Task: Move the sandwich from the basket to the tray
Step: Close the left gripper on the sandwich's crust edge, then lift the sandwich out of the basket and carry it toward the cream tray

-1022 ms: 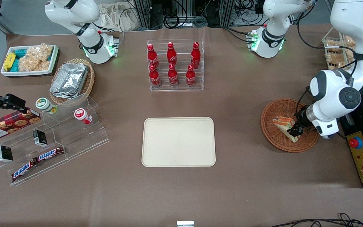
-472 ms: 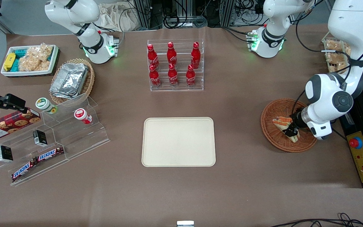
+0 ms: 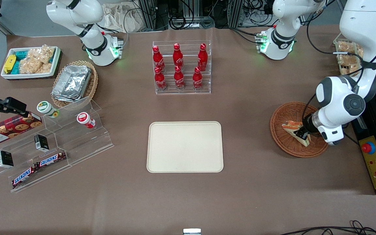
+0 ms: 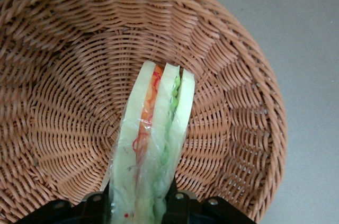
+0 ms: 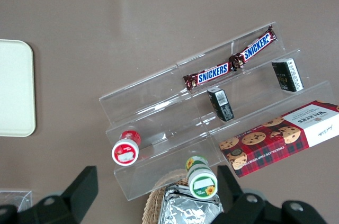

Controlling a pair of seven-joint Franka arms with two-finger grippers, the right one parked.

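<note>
The sandwich (image 3: pixel 293 127) is a wrapped pale wedge with orange and green filling. It is in the reddish-brown wicker basket (image 3: pixel 284 114) near the working arm's end of the table. My left gripper (image 3: pixel 302 134) is shut on the sandwich's wide end. In the left wrist view the sandwich (image 4: pixel 153 144) stands on edge between my fingers (image 4: pixel 98 205), resting on the basket's weave (image 4: pixel 63 102). The cream tray (image 3: pixel 185 147) lies flat at the table's middle, bare.
A clear rack of red bottles (image 3: pixel 181 67) stands farther from the front camera than the tray. A clear stepped shelf with snacks (image 3: pixel 49 143), a tan basket with foil containers (image 3: pixel 73 83) and a white snack bin (image 3: pixel 29 62) lie toward the parked arm's end. A control box (image 3: pixel 375 163) sits beside the basket.
My gripper has shifted slightly left in the front view, and the gripper has come down a little inside the basket. The sandwich is now gripped.
</note>
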